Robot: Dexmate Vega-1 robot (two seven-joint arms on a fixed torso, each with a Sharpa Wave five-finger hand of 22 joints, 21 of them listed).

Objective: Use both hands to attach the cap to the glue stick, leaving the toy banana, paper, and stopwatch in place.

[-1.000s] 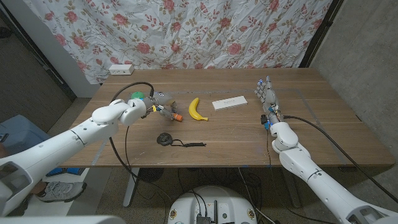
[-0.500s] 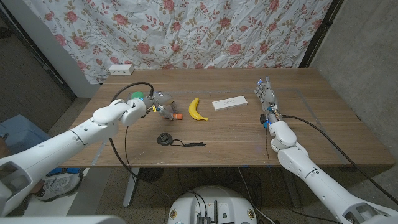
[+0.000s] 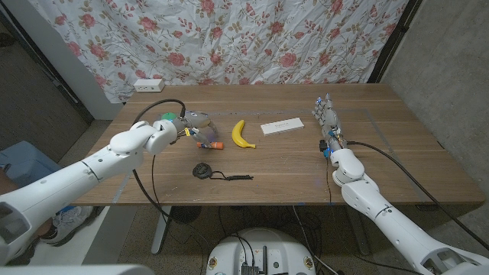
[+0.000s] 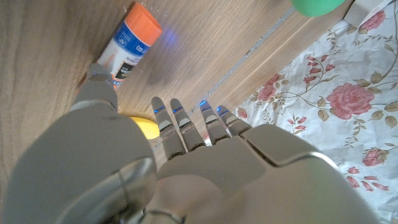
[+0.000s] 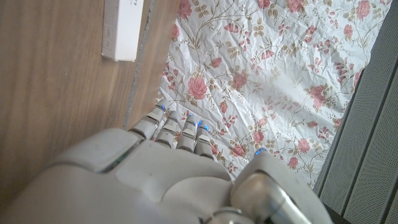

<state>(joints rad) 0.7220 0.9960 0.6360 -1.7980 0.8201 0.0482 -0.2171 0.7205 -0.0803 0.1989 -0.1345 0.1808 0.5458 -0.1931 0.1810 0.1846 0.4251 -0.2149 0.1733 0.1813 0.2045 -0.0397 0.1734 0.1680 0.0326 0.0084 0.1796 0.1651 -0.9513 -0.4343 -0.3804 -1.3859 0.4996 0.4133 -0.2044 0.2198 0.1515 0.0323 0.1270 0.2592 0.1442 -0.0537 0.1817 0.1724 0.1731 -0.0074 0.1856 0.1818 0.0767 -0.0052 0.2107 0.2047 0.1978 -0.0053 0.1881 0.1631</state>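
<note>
The left hand [image 3: 192, 124] has opened and risen a little over the glue stick [image 3: 212, 142] in the last second: a moment ago it was more closed about the tube, and now its fingers are letting go of it. In the left wrist view the thumb tip [image 4: 99, 78] touches the end of the glue stick [image 4: 129, 45] opposite its orange end, while the other fingers stretch out straight and apart, so this looks like a last contact as the hand lets go. I judge the grasp is just ending; the tube lies on the desk [image 3: 306, 164], just left of the toy banana [image 3: 241, 134].

The right hand [image 3: 327, 114] stands well to the right of the toy banana, past the paper [image 3: 281, 126], fingers straight and together pointing away from the robot, holding nothing. It has not moved across the three head pictures, so the two-handed part of the job is not under way.

The stopwatch [image 3: 202, 170], with its cord trailing right, lies nearer the robot than the toy banana.

Hard to make out: a separate cap. The orange end of the tube may be it already, or the cap may be hidden under the left hand; I cannot tell. A green round thing [image 3: 167, 118] sits behind the left wrist, cut off at the edge of the left wrist view, and I cannot identify it.
</note>
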